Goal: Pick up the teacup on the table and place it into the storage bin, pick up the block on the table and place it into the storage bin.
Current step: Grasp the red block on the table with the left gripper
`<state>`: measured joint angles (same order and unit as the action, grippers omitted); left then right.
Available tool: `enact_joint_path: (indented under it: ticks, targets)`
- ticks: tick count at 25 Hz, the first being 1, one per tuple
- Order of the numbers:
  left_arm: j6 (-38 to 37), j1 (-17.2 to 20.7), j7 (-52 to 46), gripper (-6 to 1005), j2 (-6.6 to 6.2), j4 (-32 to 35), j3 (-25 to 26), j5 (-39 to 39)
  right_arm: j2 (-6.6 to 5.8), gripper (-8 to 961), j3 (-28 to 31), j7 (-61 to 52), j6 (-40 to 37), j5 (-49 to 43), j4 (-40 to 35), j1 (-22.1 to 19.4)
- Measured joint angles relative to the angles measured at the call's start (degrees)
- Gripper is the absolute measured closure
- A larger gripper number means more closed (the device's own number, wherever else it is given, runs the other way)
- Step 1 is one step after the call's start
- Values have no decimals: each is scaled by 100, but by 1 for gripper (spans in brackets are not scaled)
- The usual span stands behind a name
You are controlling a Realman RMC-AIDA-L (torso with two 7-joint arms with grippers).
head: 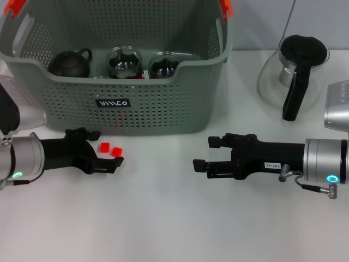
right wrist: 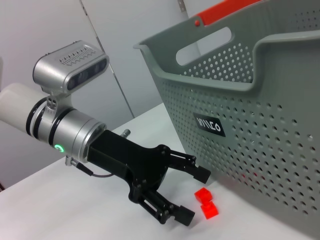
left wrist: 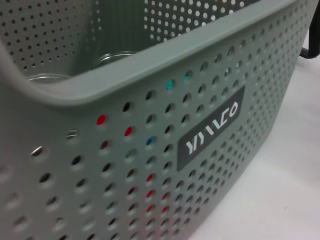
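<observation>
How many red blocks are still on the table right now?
2. Both red blocks lie side by side on the table just in front of the storage bin, between the open fingers of the left gripper. More may be hidden inside the bin.

Glass carafe (head: 293,73), black lid and handle, upright on white bench (head: 174,229), far right side. Dark clay teapot (head: 71,63) at rear left, two glass vessels (head: 124,61) with dark contents beside it.

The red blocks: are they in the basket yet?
No. Both red blocks lie on the table before the storage bin, between the open left gripper's fingers.
</observation>
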<state>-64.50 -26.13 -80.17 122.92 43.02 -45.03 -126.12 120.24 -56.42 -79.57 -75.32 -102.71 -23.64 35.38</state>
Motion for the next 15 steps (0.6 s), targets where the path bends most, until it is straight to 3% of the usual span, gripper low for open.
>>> enact_joint_path:
  ticks: [15]
  targets:
    - [-113,-6,18,70,63,-22,-5,1,0,38,0,13,49,32,0,13]
